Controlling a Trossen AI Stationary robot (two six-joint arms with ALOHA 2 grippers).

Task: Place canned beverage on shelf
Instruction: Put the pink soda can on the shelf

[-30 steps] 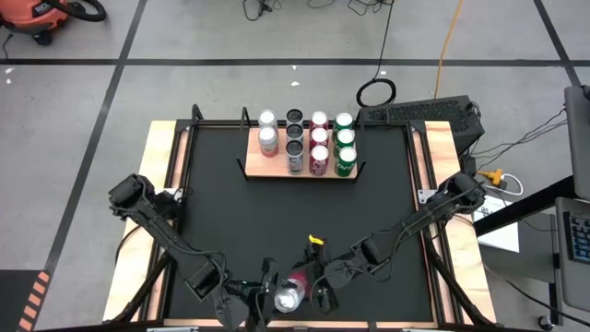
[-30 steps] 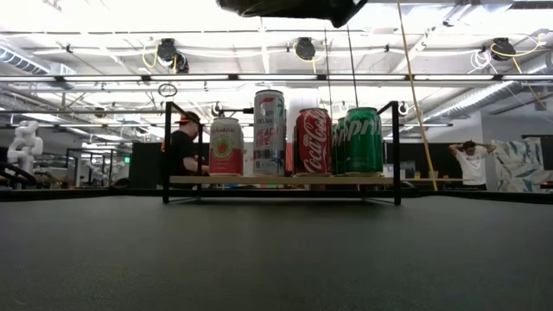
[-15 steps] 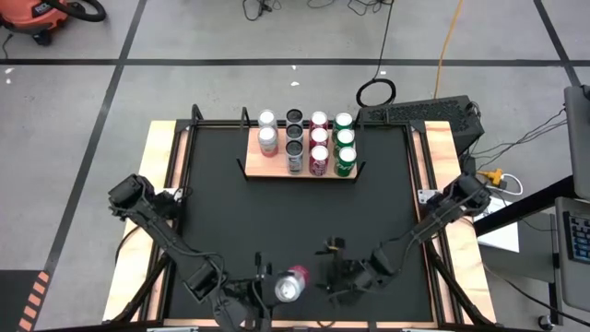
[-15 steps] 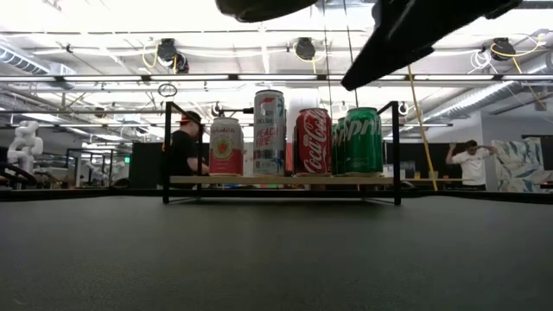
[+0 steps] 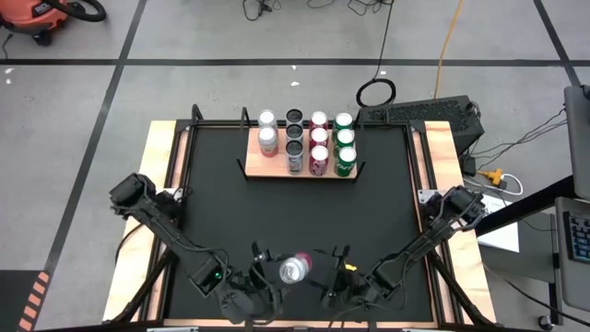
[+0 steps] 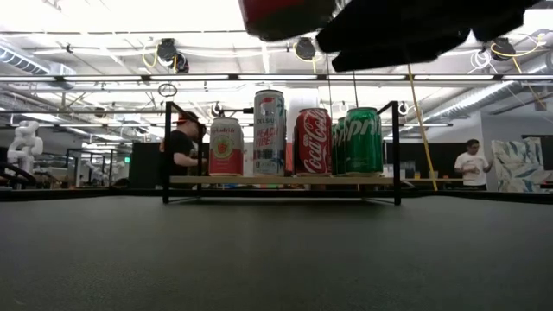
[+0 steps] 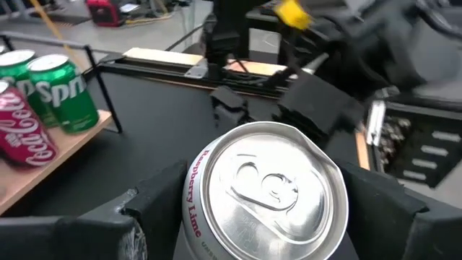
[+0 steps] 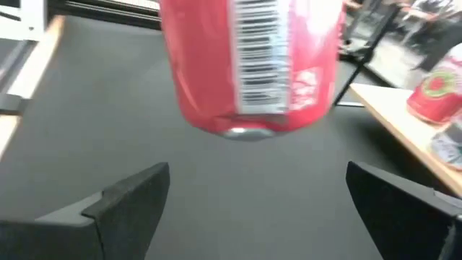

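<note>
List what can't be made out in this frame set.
- Held can: body hidden by the left end effector in its wrist view; label cut at "Lime".
- Same can, low view: only its base shows, cut by the top edge.
- Shelf back rows: hidden behind front cans, low view.
- Right end effector: open, empty.

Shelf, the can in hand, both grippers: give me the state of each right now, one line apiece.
Shelf: on the mat's far side, four columns of upright cans; leftmost column holds two, the others three.
Red can: lifted off the mat, upright, top facing up.
Left gripper: shut on the red can, fingers at its sides.
Right gripper: open, empty, beside the red can, clear of it.
</note>
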